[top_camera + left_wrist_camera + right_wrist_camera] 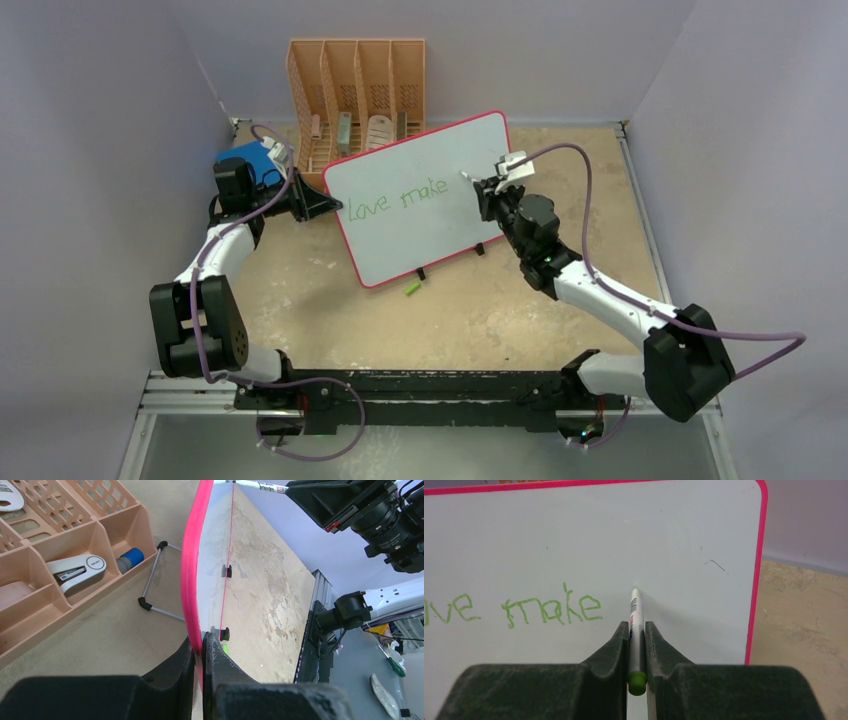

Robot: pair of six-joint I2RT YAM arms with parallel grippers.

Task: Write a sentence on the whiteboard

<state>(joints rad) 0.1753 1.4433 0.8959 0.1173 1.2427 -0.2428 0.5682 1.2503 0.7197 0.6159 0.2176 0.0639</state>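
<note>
Near the far-left corner of the tabletop lay a blue book (pixel 245 160), partly hidden by the left arm. Just beside it the left gripper (pixel 201 647) was closed tight on the left edge of the whiteboard (pixel 430 240), one finger on the front face and one on the back, with the pink rim pinched between them.

Against the far edge, left of centre, stood a peach rack (pixel 355 95) with several compartments. A grey stapler (pixel 77 572) lay in one of them, and something with a blue end (pixel 131 557) lay beside it.

The whiteboard stood in front of the rack, around the middle of the tabletop and nearer the far edge. It rested on two small black feet (pixel 421 272), leaned back on a wire stand (pixel 160 580), and sat skewed so that its right end was farther away. On it ran the green writing (pixel 398 201) – "love make", on one line across the upper half.

On the tabletop just in front of the board's lower edge lay a small green cap (pixel 411 289).

The right gripper (pixel 637 630) was shut on a white marker (pixel 636 611) – the barrel ran between the fingers, green end toward the wrist, and the tip was at the board just right of "make".
</note>
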